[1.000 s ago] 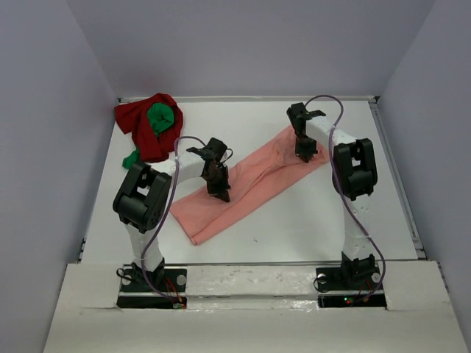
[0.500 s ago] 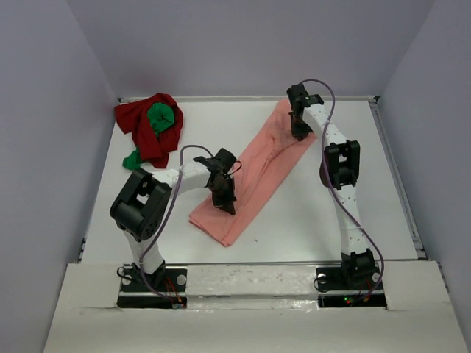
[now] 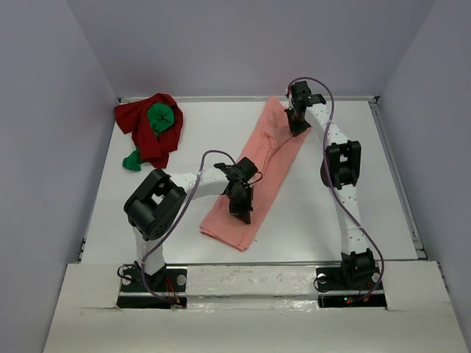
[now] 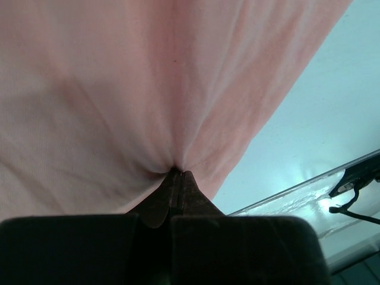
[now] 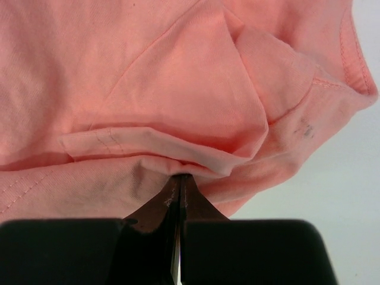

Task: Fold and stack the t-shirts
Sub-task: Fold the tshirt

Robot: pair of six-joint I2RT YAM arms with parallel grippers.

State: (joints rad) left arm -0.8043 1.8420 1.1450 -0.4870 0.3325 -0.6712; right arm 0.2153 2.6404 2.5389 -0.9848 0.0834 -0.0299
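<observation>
- The salmon-pink t-shirt [image 3: 266, 158] lies as a long band on the bench [image 3: 302, 220], from 1 to 6 o'clock.
- The left claw [image 3: 242, 213] is clenched close to its near end, and the right claw [image 3: 296, 130] on its far end.
- The dark red t-shirt [image 3: 141, 131] and the green t-shirt [image 3: 160, 118] are bunched at 10 o'clock.
- I judge the cloth light and limp; take it at the hems, stretched.

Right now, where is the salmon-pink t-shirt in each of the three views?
Top external: salmon-pink t-shirt lies diagonally mid-frame.
Left wrist: salmon-pink t-shirt fills the upper left.
Right wrist: salmon-pink t-shirt fills the upper frame.
Shared landmark: white table at its right edge.
</observation>
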